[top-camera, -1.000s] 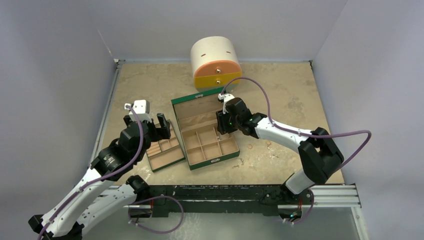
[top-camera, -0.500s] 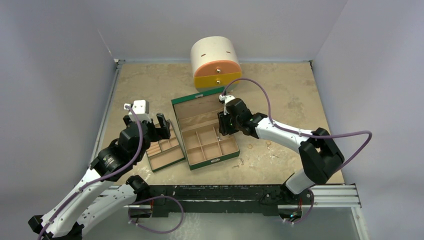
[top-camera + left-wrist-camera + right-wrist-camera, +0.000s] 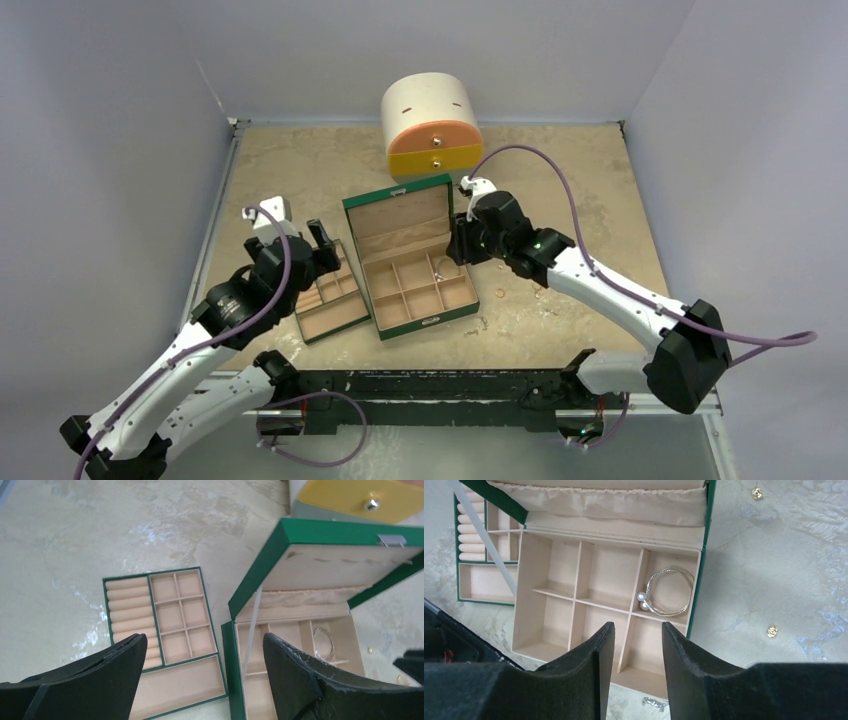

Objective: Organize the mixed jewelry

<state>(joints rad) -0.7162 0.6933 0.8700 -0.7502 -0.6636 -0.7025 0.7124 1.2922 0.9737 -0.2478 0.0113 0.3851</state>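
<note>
Just beyond the parted, empty right gripper (image 3: 638, 632), a silvery pearl-tipped loop (image 3: 663, 612) inside a green box (image 3: 697, 595) compartment

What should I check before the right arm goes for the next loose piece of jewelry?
1. Grip free: right tool open and empty: ok.
2. Other arm: left tool open and empty: ok.
3. Access: green box lid up: ok.
4. Sorted so far: bracelet lies inside one compartment: ok.
5. Target: gold piece loose on the table, right of the box: ok.
6. Height above the table: right tool well clear: ok.
</note>
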